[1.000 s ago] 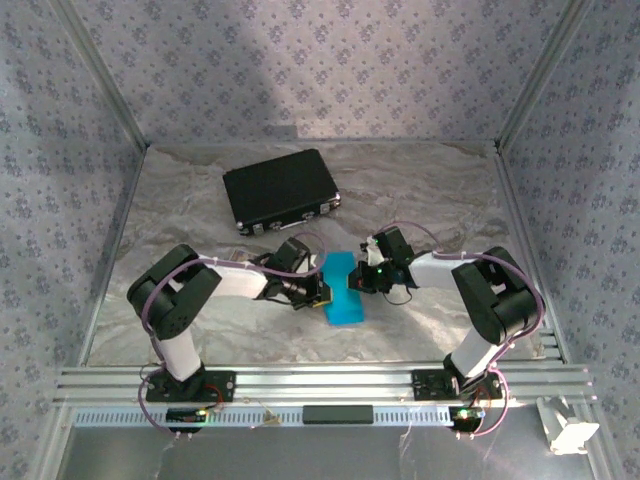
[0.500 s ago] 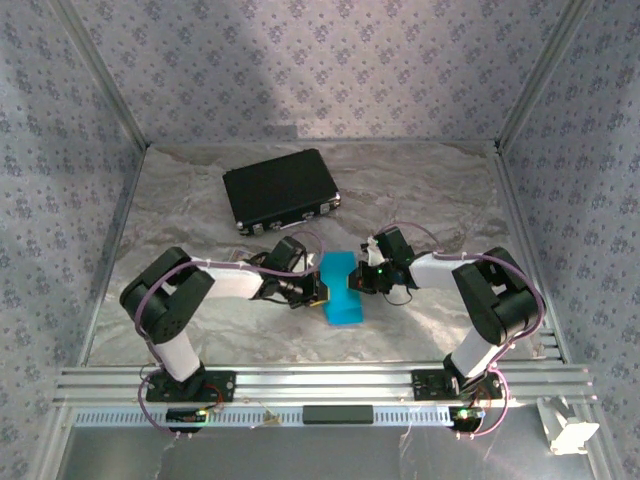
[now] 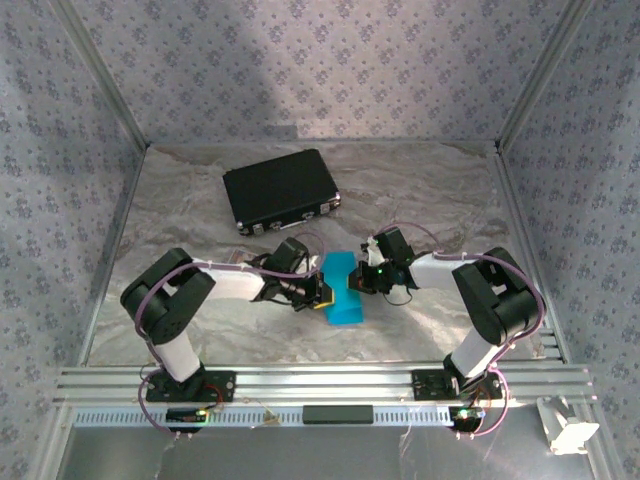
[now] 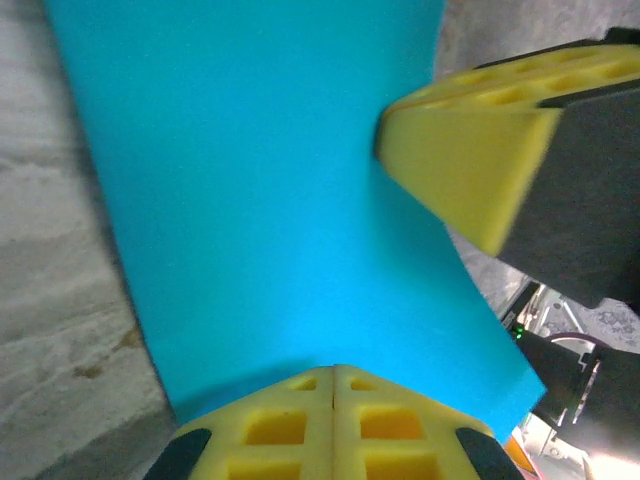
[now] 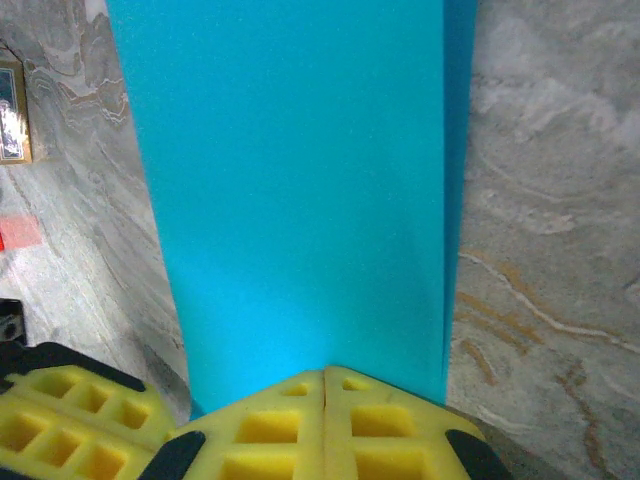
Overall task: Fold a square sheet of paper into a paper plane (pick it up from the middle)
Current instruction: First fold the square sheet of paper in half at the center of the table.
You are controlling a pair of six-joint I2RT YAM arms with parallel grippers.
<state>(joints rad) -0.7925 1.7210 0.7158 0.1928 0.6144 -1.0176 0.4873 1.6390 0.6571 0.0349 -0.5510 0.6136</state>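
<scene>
The square sheet of paper (image 3: pixel 343 290) is bright cyan and lies on the table folded into a narrow rectangle, with no plane shape to it. My left gripper (image 3: pixel 322 292) is at its left edge, jaws shut, tips resting on the paper (image 4: pixel 260 200). My right gripper (image 3: pixel 357 281) is shut at the opposite long edge, tips on the paper (image 5: pixel 300 180). In the left wrist view my own gripper (image 4: pixel 334 370) faces the right gripper's yellow fingers (image 4: pixel 465 160). In the right wrist view my gripper (image 5: pixel 325 372) has the left fingers (image 5: pixel 70 415) beside it. A second paper layer shows along the right edge.
A black case (image 3: pixel 281 190) lies at the back left of the marbled table (image 3: pixel 440 190). A small printed card (image 5: pixel 12 110) lies beyond the paper's far side. Patterned walls and metal rails enclose the table.
The left arm's elbow has drifted slightly to the left. Both grippers stay shut at the paper, which has not visibly moved.
</scene>
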